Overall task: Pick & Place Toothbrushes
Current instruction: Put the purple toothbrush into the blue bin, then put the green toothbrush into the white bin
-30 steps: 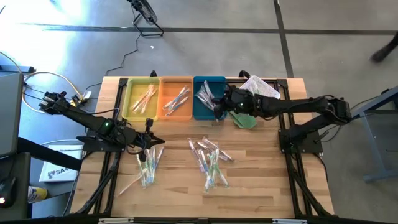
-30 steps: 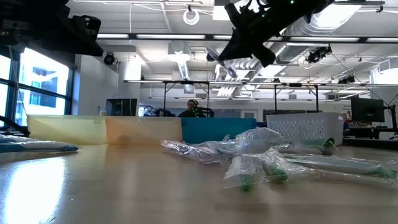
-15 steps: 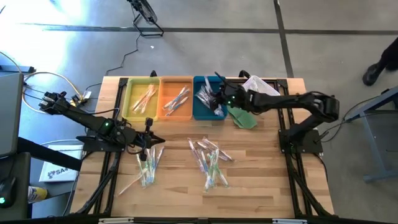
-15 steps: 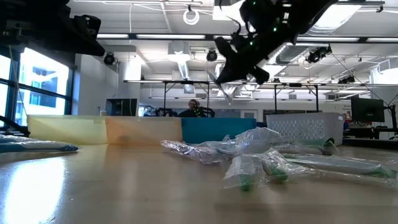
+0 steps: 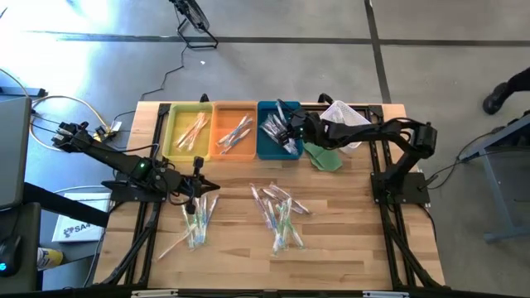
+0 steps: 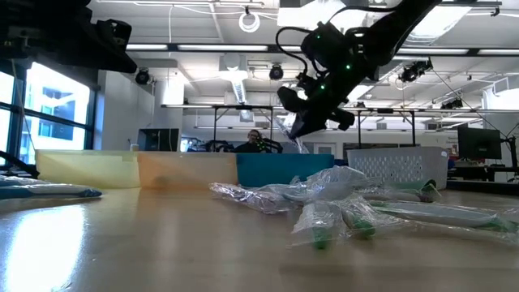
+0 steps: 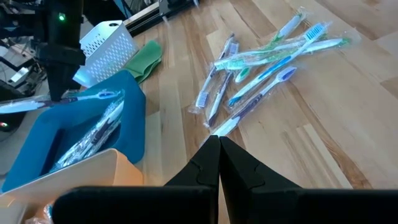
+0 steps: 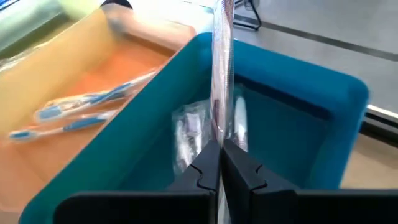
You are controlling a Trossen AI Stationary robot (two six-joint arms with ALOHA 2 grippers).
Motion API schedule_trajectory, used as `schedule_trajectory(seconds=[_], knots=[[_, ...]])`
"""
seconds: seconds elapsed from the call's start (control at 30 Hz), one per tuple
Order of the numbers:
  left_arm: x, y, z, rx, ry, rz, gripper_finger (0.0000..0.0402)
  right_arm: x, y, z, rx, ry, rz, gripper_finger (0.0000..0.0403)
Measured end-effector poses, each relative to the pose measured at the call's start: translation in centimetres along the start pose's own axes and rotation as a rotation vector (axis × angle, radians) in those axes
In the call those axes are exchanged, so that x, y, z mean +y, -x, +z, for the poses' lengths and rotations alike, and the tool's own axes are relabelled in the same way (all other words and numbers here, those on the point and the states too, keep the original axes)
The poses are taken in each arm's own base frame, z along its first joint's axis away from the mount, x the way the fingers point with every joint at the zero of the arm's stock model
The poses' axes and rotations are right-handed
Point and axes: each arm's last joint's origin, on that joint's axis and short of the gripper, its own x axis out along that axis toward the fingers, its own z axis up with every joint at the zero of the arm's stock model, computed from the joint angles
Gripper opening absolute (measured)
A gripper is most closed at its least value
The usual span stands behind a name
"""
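Note:
Over the blue tray (image 5: 277,149) my right gripper (image 5: 287,126) is shut on a toothbrush in a clear wrapper (image 8: 222,68); the left wrist view shows that toothbrush (image 7: 87,98) above the tray's open top. Several wrapped toothbrushes (image 8: 186,134) lie inside the tray. Loose piles of toothbrushes lie on the table at the middle (image 5: 280,217) and at the left (image 5: 197,222). My left gripper (image 5: 205,187) is shut, holds nothing and hangs over the far end of the left pile. My right gripper pinches the wrapped toothbrush (image 8: 219,134) between its two fingers. The fingers slant down from the table's right side. The toothbrush runs out past the fingertips, lifted clear above the blue tray (image 8: 298,106).
A yellow tray (image 5: 189,132) and an orange tray (image 5: 234,132), both with toothbrushes in them, stand to the left of the blue one. A white mesh basket (image 5: 348,116) and a green cloth (image 5: 325,157) lie at the far right. Bare wood spans the near part of the table (image 5: 348,248).
My right gripper has come down toward the blue tray and tipped further downward, still shut on the toothbrush, which has sunk with it and now hangs just above the tray.

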Motion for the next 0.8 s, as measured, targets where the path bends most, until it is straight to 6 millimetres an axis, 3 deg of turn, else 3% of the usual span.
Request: schedule_trajectory(seconds=[0.43, 0.8], knots=[[0.00, 0.00, -0.01, 0.001, 0.000, 0.002, 0.0003, -0.24, -0.02, -0.30, 0.039, 0.018, -0.008, 0.0009], [-0.02, 0.00, -0.09, 0.009, -0.003, -0.001, 0.0003, -0.09, 0.12, -0.17, 0.040, 0.022, 0.024, 0.0128]])
